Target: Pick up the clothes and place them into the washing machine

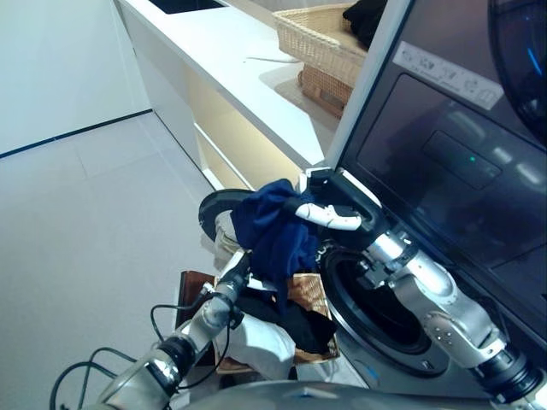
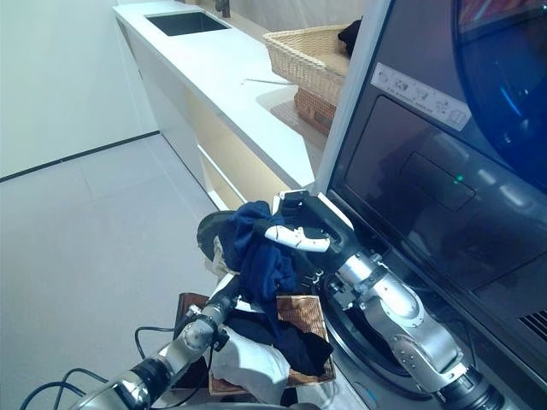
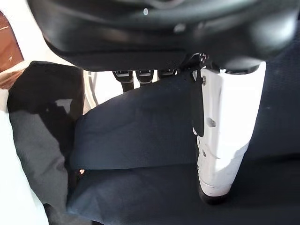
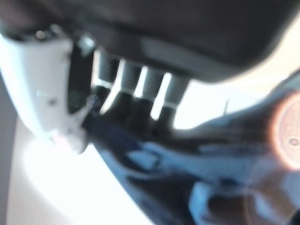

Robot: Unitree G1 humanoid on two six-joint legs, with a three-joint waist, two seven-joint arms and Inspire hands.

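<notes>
Left wrist view: left hand (image 3: 220, 140) is open at the navy garment (image 1: 273, 231); right hand (image 1: 338, 209) pinches its 3 o'clock edge. Soft, light, droopy, so bunch it before the washer drum (image 1: 376, 299).

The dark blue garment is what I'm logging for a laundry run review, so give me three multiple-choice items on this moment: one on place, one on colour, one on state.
1. Where is the dark blue cloth garment?
A. Flat on the white counter
B. Held up by the right hand, beside the washing machine's round opening
C. In the woven wicker basket

2. What colour is the cover on the right hand's thumb?
A. White
B. Red
C. Yellow

3. What is the left hand doing?
A. Hanging open, away from any cloth
B. Pressing a panel button
C. Open at the garment

Answers: 1 B, it hangs by the round opening above the floor pile; 2 A, the right hand shows a white thumb; 3 C, its wrist view shows thumb and fingers on blue cloth.
</notes>
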